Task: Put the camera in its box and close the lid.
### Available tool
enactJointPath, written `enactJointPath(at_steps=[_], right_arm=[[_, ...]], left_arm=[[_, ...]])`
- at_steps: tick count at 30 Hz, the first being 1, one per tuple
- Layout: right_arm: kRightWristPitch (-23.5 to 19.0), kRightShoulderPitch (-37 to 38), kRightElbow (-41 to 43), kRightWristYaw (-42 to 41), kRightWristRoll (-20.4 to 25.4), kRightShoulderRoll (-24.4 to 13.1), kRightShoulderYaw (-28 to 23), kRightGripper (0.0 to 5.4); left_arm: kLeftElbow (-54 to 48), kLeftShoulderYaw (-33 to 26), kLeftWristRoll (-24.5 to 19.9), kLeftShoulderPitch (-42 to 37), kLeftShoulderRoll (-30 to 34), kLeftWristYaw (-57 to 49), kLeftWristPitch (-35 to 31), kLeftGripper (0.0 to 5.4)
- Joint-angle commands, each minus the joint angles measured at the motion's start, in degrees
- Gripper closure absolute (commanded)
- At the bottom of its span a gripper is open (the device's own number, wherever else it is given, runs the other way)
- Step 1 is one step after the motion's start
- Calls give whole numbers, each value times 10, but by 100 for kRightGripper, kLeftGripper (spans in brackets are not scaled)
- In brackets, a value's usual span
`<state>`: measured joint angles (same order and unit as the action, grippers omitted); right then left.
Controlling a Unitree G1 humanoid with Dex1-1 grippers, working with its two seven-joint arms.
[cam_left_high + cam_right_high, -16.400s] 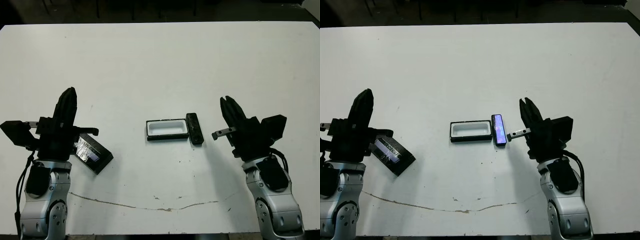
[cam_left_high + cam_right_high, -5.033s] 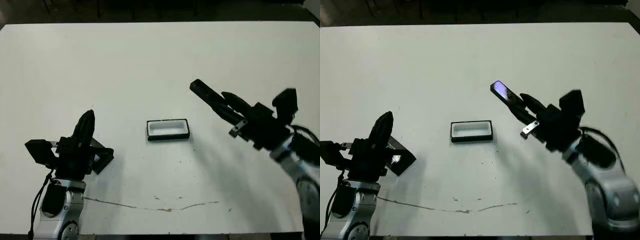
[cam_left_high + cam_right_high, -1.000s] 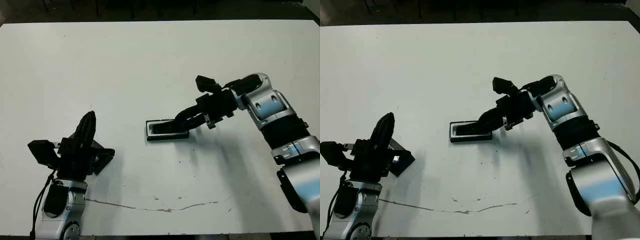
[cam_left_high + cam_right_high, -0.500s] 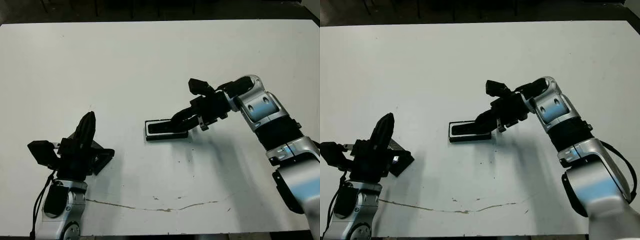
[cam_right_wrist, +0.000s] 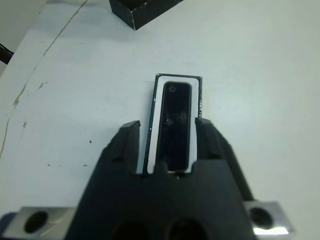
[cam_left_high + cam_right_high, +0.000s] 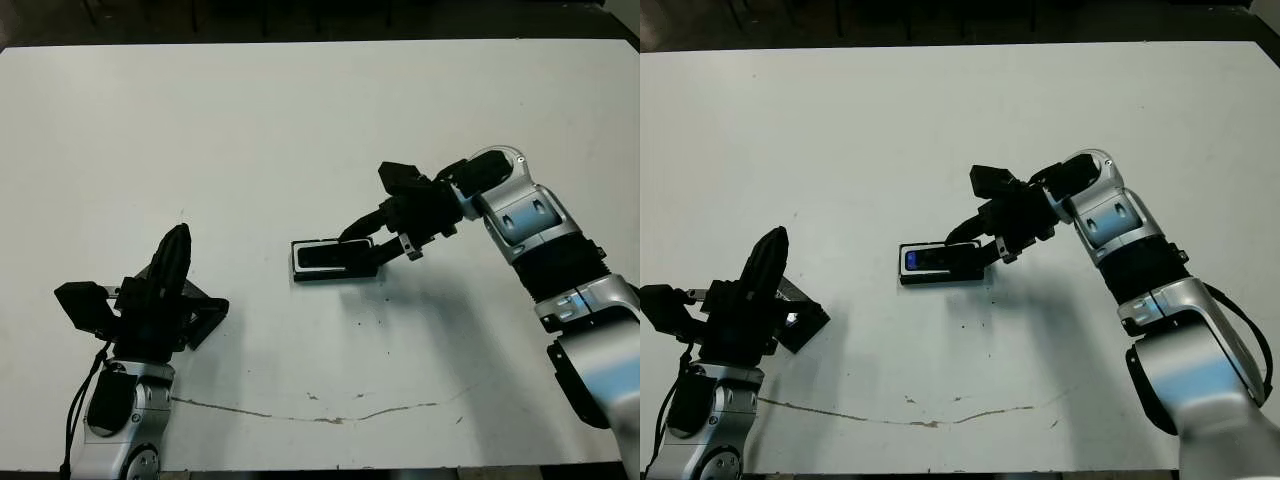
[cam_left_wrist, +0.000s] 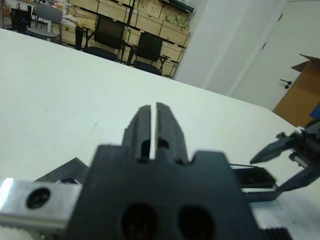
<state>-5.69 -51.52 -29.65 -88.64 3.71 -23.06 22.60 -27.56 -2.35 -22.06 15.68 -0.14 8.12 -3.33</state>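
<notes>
Item count on the bench (image 6: 300,120): one camera (image 5: 173,125), one box (image 6: 902,278), one lid (image 6: 802,322), and two robot hands, left hand (image 6: 175,250) and right hand (image 6: 365,240).

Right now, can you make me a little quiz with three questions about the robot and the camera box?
1. True or false: the camera is lying inside the box.
2. Where is the lid? A) on the box, B) on the table by the left gripper, C) in the right gripper.
3. Fill in: the right gripper's fingers are ____ around the box's end.

Key
1. True. The camera fills the white-lined box.
2. B. It lies on the table beside the left gripper, apart from the box.
3. Open. One finger stands on each side of the box and they do not squeeze the camera.
</notes>
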Motion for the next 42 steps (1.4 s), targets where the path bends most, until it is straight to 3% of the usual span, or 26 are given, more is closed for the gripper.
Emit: enactJointPath(at_steps=[1,10,13,16,19,24,30,33,36,42], right_arm=[[0,3,15,-6,1,-22,-11,266],[-45,19,71,8,36,-55,-55,112],[-93,29,98,31,67,-58,-88,62],[-160,75,174,122,103,-53,-151,4],[-237,153,300,291,111,-27,-222,2],[-221,272,454,454,88,1,-253,69],[-198,386,570,493,85,-20,-246,179],[-183,419,597,498,83,-31,-244,232],[-166,425,599,496,79,-45,-241,286],[-176,419,588,501,99,-51,-242,398]], left_arm=[[6,-3,0,10,2,-3,-10,540],[1,-2,5,11,4,-7,-15,540],[2,-2,6,11,2,-7,-12,540],[1,-2,7,12,2,-7,-12,540],[-2,-3,8,14,3,-7,-11,540],[-14,-17,-2,20,16,7,-3,540],[-63,-64,35,65,70,45,31,540],[-137,-115,26,114,111,57,-32,540],[-202,-200,-34,155,171,95,-129,540],[-157,-341,-141,187,324,213,-218,540]])
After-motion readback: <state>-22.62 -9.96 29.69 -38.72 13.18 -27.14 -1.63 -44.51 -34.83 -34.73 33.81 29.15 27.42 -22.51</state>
